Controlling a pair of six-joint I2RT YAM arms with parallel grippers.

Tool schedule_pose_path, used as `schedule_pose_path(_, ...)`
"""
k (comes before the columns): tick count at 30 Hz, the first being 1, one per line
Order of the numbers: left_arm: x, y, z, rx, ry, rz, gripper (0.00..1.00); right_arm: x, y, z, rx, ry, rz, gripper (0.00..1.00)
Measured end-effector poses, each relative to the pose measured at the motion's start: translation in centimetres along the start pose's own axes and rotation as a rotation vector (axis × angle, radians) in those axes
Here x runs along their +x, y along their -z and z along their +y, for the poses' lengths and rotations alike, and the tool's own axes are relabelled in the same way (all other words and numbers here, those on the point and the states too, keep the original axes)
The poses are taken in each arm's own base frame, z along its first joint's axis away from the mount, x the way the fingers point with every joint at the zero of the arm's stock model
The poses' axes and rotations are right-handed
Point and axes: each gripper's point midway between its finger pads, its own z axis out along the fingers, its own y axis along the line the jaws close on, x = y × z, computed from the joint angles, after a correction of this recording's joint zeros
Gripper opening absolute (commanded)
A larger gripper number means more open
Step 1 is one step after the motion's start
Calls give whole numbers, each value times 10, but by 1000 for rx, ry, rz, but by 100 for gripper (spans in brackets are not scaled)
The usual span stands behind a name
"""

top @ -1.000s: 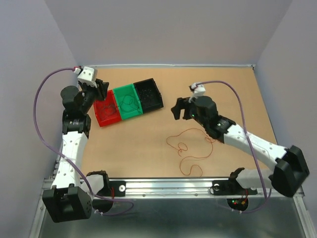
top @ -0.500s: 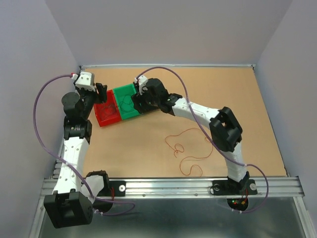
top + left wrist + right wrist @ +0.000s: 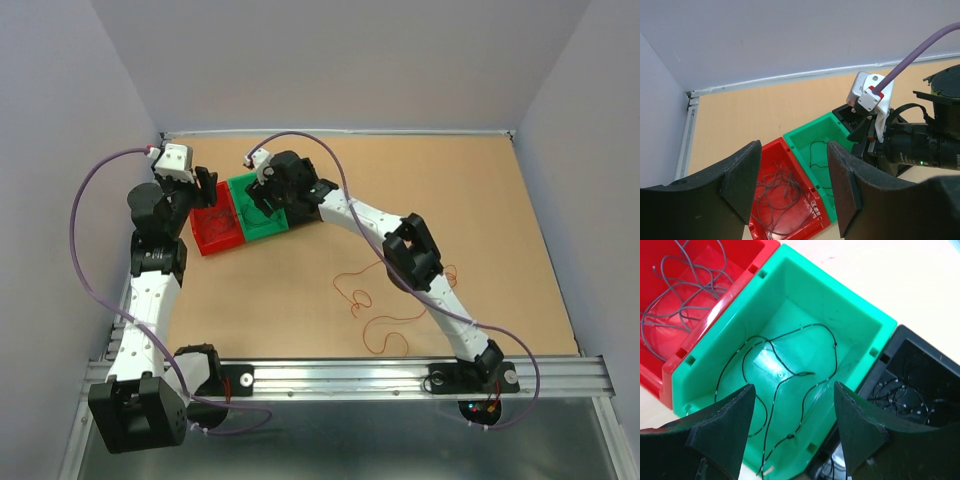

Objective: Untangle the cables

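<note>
Three bins stand in a row at the back left: a red bin (image 3: 207,238) with grey cables (image 3: 774,196), a green bin (image 3: 240,188) with a thin black cable (image 3: 790,375), and a black bin (image 3: 312,210) with a black cable (image 3: 900,395). A thin red cable (image 3: 380,310) lies looped on the table. My left gripper (image 3: 197,192) hovers open and empty over the red bin (image 3: 810,220). My right gripper (image 3: 268,190) is open and empty just above the green bin (image 3: 790,275).
The right arm stretches across the table from its base to the bins. Grey walls close the left, back and right sides. A metal rail (image 3: 340,375) runs along the near edge.
My right arm swung from mid-table to the back left, first over the black bin, now over the green bin. My left gripper shifted slightly beside the red bin.
</note>
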Motion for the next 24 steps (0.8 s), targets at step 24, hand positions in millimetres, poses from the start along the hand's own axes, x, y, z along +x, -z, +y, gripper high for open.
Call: schedule_pose_path(24, 2, -1, -6, 38, -2, 6, 66, 36, -5, 11, 101, -102, 142, 69)
